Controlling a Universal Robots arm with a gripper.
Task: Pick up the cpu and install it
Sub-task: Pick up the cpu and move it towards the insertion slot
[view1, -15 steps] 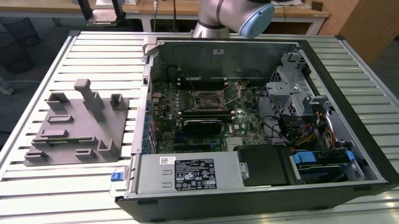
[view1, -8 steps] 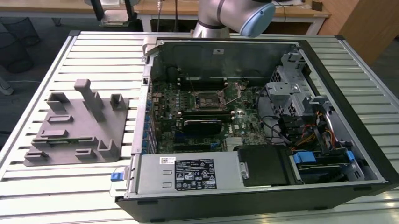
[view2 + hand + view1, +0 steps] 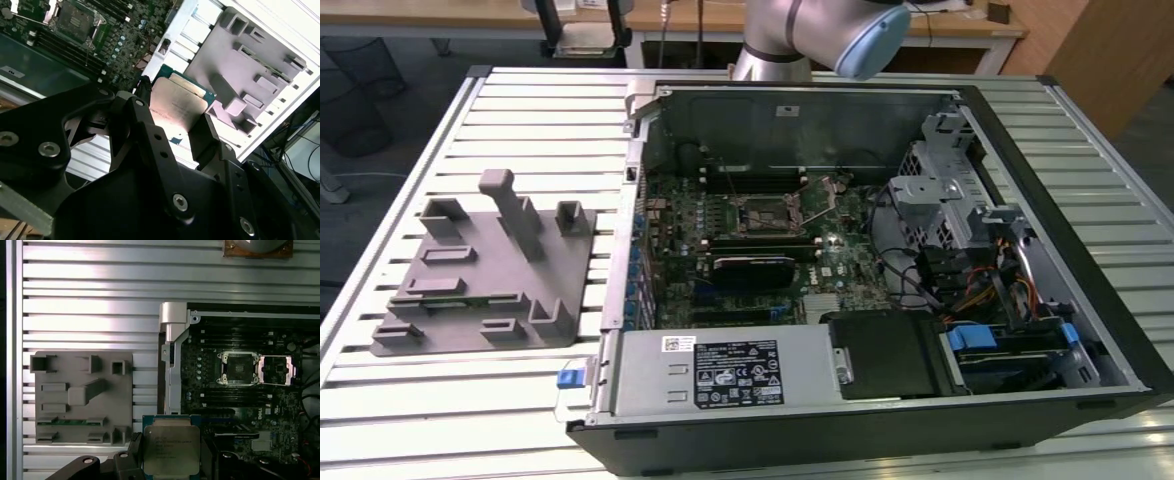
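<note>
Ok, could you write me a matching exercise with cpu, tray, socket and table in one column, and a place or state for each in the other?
1 cpu
2 tray
3 socket
4 table

A lid open, inside the case
B slatted, silver
C gripped by the tool
D grey, beside the case

Pairs: 1-C, 2-D, 3-A, 4-B

Dull silver metal cpu (image 3: pixel 171 449), matt grey plastic tray (image 3: pixel 82 412), ribbed shiny metal table (image 3: pixel 90 290).
</note>
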